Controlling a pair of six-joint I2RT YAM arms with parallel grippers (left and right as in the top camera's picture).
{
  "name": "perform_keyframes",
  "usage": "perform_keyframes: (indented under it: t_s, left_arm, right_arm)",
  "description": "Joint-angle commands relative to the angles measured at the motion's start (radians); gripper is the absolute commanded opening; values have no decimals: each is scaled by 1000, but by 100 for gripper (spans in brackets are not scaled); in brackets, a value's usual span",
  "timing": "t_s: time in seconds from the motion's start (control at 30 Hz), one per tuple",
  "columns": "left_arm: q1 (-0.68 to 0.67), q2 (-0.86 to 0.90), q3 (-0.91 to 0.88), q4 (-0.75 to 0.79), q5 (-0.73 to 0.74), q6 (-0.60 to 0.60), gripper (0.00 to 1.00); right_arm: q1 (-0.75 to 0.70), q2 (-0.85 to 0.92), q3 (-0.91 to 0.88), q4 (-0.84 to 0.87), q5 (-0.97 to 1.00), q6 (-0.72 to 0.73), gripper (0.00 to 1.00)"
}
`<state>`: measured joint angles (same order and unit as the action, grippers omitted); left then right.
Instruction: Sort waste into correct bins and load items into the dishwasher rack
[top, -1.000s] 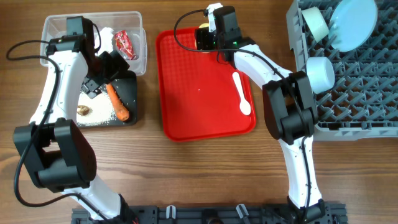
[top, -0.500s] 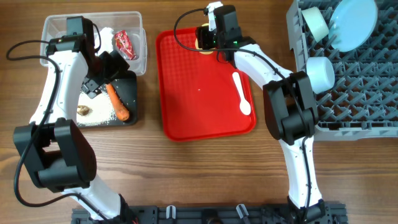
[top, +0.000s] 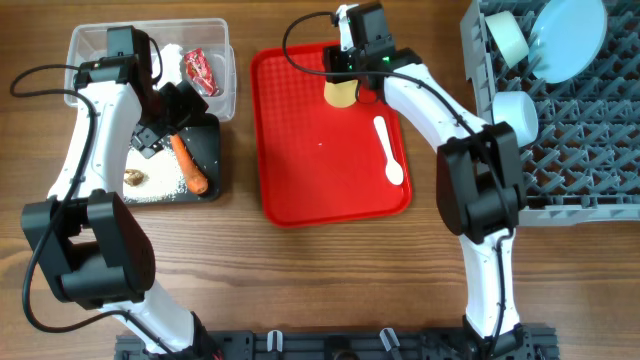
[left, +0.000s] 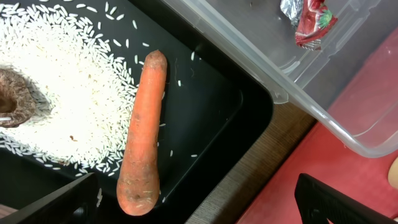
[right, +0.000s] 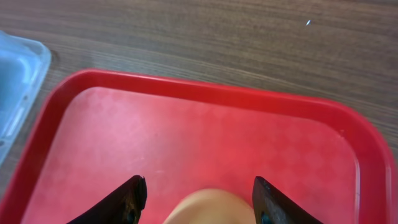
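Observation:
The small yellow cup (top: 340, 92) (right: 208, 208) stands on the red tray near its far edge. My right gripper (top: 342, 76) (right: 198, 199) straddles it, open, with a gap showing on each side of the cup. The white spoon (top: 388, 150) lies on the tray's right part. My left gripper (top: 170, 125) (left: 199, 208) hangs wide open over the black tray (top: 212, 140), which holds the carrot (left: 143, 130), rice (left: 56, 74) and the brown lump (left: 15, 99). The clear tub (top: 90, 40) holds the red wrapper (top: 200, 70) and the tissue (top: 170, 58).
The grey dishwasher rack (top: 580, 140) at the right carries the pale blue plate (top: 568, 38), the green bowl (top: 508, 35) and the light blue bowl (top: 515, 115). The red tray (top: 320, 160) lies between the bins and the rack.
The right gripper has shifted slightly right and its jaws have narrowed round the cup. The cup now shows a little nearer the tray's middle. The left arm has not moved.

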<state>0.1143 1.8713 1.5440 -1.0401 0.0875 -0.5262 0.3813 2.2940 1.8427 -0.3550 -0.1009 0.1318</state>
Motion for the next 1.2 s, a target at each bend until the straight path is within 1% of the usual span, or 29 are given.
perform_keyframes:
  t_s: [0.0, 0.1, 0.13, 0.17, 0.2, 0.23, 0.3, 0.4, 0.57, 0.87, 0.93, 0.97, 1.03, 1.07, 1.1, 1.17]
  left_arm:
    - [2, -27, 21, 0, -10, 1, 100]
    - [2, -27, 21, 0, -10, 1, 100]
    - [2, -27, 21, 0, -10, 1, 100]
    - [2, -27, 21, 0, -10, 1, 100]
    - [2, -27, 21, 0, -10, 1, 100]
    - [2, -27, 21, 0, -10, 1, 100]
    - [2, -27, 21, 0, -10, 1, 100]
    - [2, -27, 21, 0, -10, 1, 100]
    - [2, -27, 21, 0, -10, 1, 100]
    - [2, -27, 21, 0, -10, 1, 100]
    - [2, -27, 21, 0, -10, 1, 100]
    - [2, -27, 21, 0, -10, 1, 100]
    - [2, -27, 21, 0, -10, 1, 100]
    - [2, -27, 21, 0, -10, 1, 100]
    - [2, -27, 21, 0, -10, 1, 100]
    - [2, -27, 21, 0, -10, 1, 100]
  right_arm:
    - [-2, -75, 2, -33, -12, 2, 58]
    - [-2, -80, 2, -75, -12, 2, 58]
    - [-2, -80, 2, -108, -12, 2, 64]
    - [-2, -80, 2, -121, -12, 2, 67]
    - [-2, -80, 2, -143, -12, 1, 76]
    - [-2, -80, 2, -160, -12, -2, 81]
    - [-2, -77, 2, -186, -12, -2, 88]
    - [-2, -55, -2, -177, -7, -2, 91]
    - [-2, 7, -2, -148, -12, 4, 91]
    - [-2, 9, -2, -188, -12, 10, 89]
    - [-2, 9, -2, -187, -12, 16, 84]
    - [-2, 9, -2, -187, -12, 21, 79]
    - [-2, 9, -2, -184, -11, 25, 65]
    - [-2, 9, -2, -184, -11, 26, 61]
    - [-2, 9, -2, -185, -12, 26, 58]
    - [-2, 9, -2, -187, -11, 26, 54]
